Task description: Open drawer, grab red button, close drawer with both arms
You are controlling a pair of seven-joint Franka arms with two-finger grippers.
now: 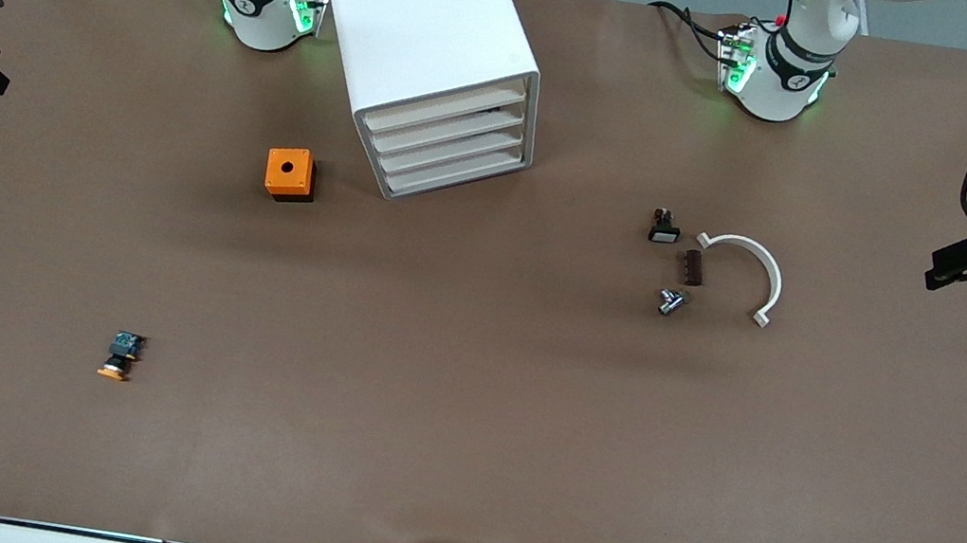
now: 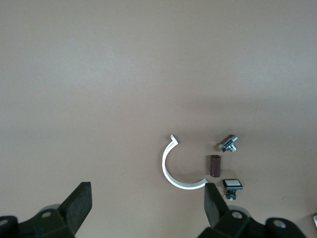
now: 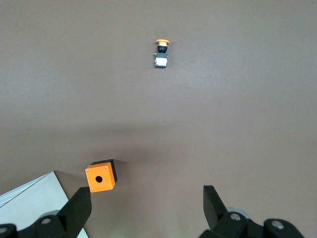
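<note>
From the front, the cabinet [image 1: 439,54] stands on the counter [image 1: 464,403] between the two bases with all four drawers [image 1: 451,137] shut, so the red button is out of sight, presumably inside one; the right arm waits while the left moves, both raised at the counter's ends. The left wrist view shows the left tool [image 2: 146,206] spread wide over the white half-ring [image 2: 171,173]. The right wrist view shows the right tool [image 3: 146,208] equally spread above the orange box [image 3: 101,176], well apart from the orange-capped button [image 3: 161,54].

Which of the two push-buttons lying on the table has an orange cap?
The orange-capped button, alone toward the right arm's end, nearest the front camera. The other, the white-faced black button, lies beside the white curved clip.
</note>
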